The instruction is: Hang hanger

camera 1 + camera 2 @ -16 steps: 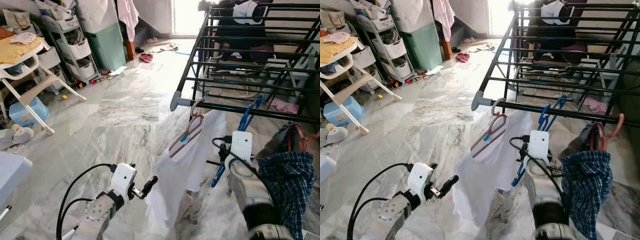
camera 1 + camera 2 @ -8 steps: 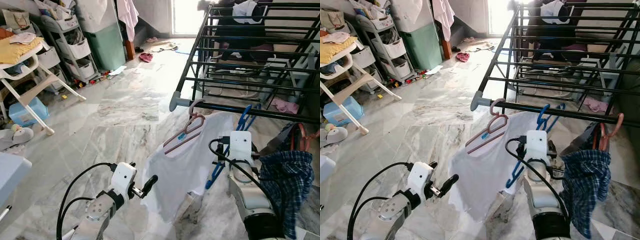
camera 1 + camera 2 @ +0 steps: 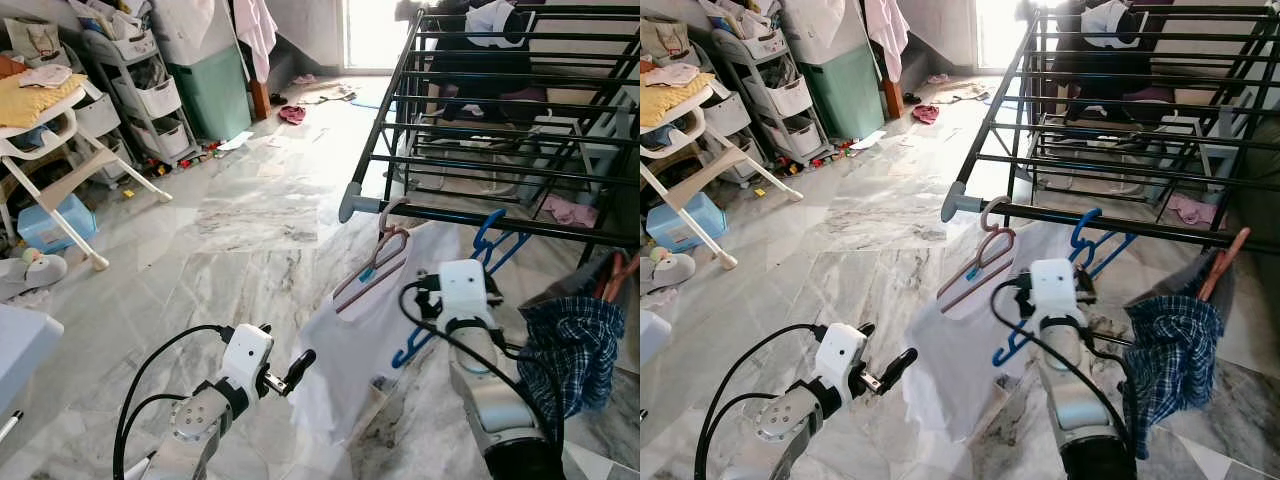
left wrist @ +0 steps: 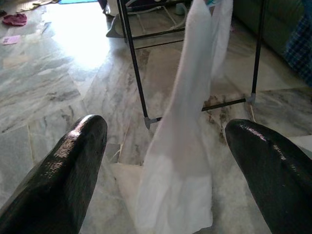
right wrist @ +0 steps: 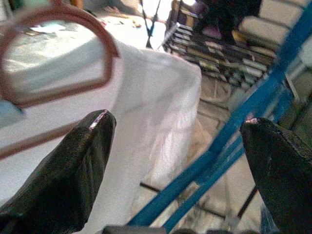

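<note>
Our right gripper [image 5: 175, 161] is open beside the blue hanger [image 3: 1080, 265]. We advise centring it between the fingers [image 5: 63, 170] before closing.

The right arm's white wrist block [image 3: 466, 292] covers the middle of the blue hanger [image 3: 487, 236], and the right gripper's fingers partly show on either side of that block in both eye views. The pink hanger [image 5: 58, 53] is blurred and cut off at the edge of the right wrist view. The checked cloth [image 3: 570, 345] hangs below the drying rack's [image 3: 470, 215] rail near its right end.
</note>
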`<state>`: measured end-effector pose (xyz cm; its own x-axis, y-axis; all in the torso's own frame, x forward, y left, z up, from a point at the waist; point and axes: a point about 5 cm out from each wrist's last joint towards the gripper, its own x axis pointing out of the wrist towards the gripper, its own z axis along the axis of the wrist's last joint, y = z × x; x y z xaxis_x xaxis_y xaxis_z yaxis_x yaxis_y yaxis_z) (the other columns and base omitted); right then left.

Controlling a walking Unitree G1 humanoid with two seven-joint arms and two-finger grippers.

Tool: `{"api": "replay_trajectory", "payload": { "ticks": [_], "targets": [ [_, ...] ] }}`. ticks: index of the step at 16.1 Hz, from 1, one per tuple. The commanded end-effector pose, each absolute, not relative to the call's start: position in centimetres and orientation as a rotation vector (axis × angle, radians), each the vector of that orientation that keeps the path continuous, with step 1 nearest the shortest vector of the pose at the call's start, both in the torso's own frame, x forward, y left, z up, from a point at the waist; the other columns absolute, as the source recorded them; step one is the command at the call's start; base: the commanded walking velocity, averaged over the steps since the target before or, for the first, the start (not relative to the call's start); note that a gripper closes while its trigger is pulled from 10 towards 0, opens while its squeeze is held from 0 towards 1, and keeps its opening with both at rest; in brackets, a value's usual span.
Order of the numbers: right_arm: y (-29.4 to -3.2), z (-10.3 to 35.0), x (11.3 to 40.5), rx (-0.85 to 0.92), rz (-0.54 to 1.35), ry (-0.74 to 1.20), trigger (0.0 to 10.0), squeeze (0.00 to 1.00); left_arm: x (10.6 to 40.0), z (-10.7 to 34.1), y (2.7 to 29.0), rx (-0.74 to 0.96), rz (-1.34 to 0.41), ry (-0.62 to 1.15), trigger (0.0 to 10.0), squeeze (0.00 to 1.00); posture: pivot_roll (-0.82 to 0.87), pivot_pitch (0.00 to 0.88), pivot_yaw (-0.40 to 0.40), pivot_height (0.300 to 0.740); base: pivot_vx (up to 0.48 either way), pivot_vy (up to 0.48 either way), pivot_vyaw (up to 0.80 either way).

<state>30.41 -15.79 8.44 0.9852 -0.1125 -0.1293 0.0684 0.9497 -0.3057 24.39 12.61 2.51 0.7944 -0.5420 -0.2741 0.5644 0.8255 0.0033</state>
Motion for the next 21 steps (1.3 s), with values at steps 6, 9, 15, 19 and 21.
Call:
{"api": "replay_trajectory", "payload": {
  "ticks": [6,9,15,19,21],
  "targets": [
    [-15.3,9.2,29.6,-0.366,-0.043,0.078,10.0,1.0,24.9,3.0,12.8,0.114,-0.578,0.259,10.0,0.0,-0.12,0.0,0.092,0.74,0.0,0.0,0.0],
    [-16.6,8.0,29.0,-0.346,-0.115,0.162,10.0,1.0,25.2,2.9,12.5,0.112,-0.58,0.26,10.0,0.0,-0.13,0.0,0.099,0.74,0.0,0.0,0.0],
    [-18.0,9.2,28.3,-0.387,-0.205,0.084,10.0,1.0,25.9,2.0,12.7,0.144,-0.598,0.275,10.0,0.0,-0.17,0.0,0.127,0.74,0.0,0.0,0.0],
    [-17.3,10.2,27.4,-0.427,-0.149,-0.009,10.0,1.0,26.3,1.8,13.5,0.153,-0.51,0.238,10.0,0.0,-0.18,0.0,0.124,0.74,0.0,0.0,0.0],
    [-16.4,10.8,27.0,-0.402,-0.095,-0.053,10.0,1.0,26.3,2.2,14.5,0.168,-0.443,0.202,10.0,0.0,-0.17,0.0,0.126,0.74,0.0,0.0,0.0]
  ]
}}
